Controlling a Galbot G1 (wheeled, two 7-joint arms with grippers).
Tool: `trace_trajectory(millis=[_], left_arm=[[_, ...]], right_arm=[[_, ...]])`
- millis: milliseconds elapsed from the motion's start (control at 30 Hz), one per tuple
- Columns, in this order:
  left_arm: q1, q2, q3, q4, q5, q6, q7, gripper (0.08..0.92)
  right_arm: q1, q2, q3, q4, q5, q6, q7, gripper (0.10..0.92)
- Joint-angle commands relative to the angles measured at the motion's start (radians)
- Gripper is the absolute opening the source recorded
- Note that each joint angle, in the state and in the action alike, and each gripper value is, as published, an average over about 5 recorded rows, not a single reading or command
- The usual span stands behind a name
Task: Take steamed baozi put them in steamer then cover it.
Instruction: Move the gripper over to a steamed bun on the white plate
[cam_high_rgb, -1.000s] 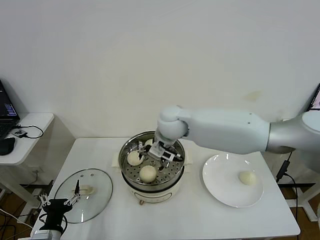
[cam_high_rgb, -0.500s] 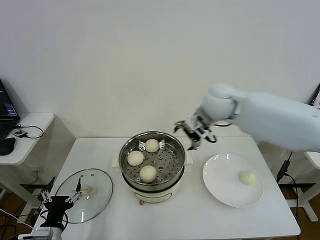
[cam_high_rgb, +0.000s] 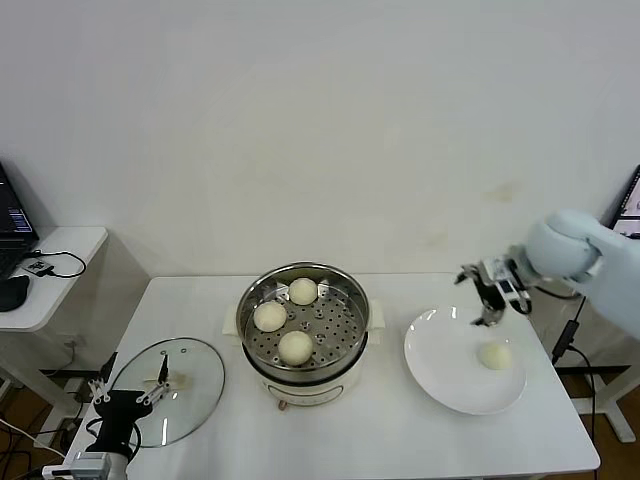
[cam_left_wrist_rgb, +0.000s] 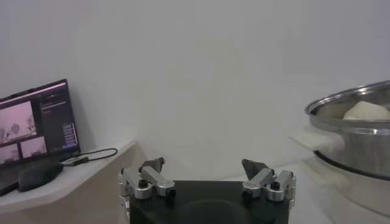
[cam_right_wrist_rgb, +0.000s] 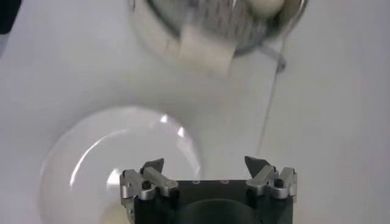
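Three steamed baozi (cam_high_rgb: 294, 346) sat on the perforated tray inside the steamer (cam_high_rgb: 303, 372), and a fourth bun (cam_high_rgb: 492, 355) lay on the white plate (cam_high_rgb: 445, 375) beside it. The right gripper (cam_high_rgb: 489, 288) hung above the plate's far edge with its jaws spread wide and nothing between them. The left gripper (cam_high_rgb: 128, 396) waited high above the table's near left corner, just beside the cover (cam_high_rgb: 190, 388) lying flat on the table (cam_high_rgb: 350, 440), also wide open and empty.
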Motion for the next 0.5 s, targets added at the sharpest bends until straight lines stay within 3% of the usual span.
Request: trace_trajectory(millis=[33, 500], left_arm=[[0.007, -0.002, 0.001, -0.003, 0.0, 0.001, 0.0, 0.823], [0.013, -0.008, -0.013, -0.003, -0.002, 0.002, 0.0, 0.823]], right_arm=[[-0.497, -0.117, 0.384, -0.061, -0.167, -0.013, 0.009, 0.823], [-0.602, 0.034, 0.448, -0.244, -0.244, 0.024, 0.06, 0.823]])
